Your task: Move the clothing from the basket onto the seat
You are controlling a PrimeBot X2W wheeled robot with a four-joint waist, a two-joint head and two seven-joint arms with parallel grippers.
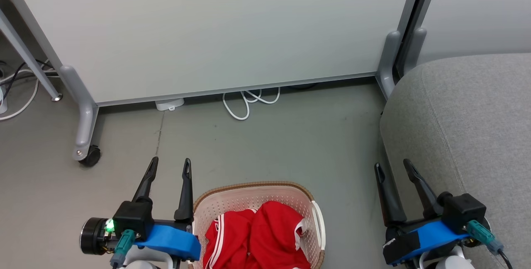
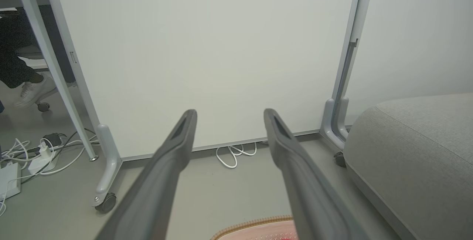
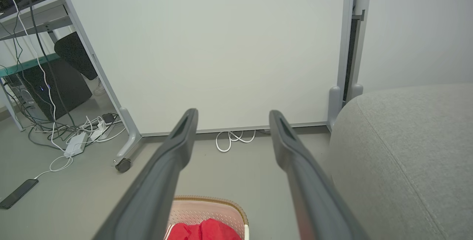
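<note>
Clothing (image 1: 257,236) sits heaped in the basket (image 1: 249,190), head view, flanked by left end effector (image 1: 171,162) and right end effector (image 1: 392,164), both released, seemingly poised to reach. Left wrist view: basket rim just below. Right wrist view: seat (image 3: 406,151) alongside, handy for unloading.

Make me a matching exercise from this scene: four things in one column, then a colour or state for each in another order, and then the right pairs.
Things:
1 clothing
2 basket
3 seat
4 cable

Colour or state:
A grey, at the right
B red, bunched up
C white, looped
D cream, brown rim

Pairs: 1-B, 2-D, 3-A, 4-C
</note>
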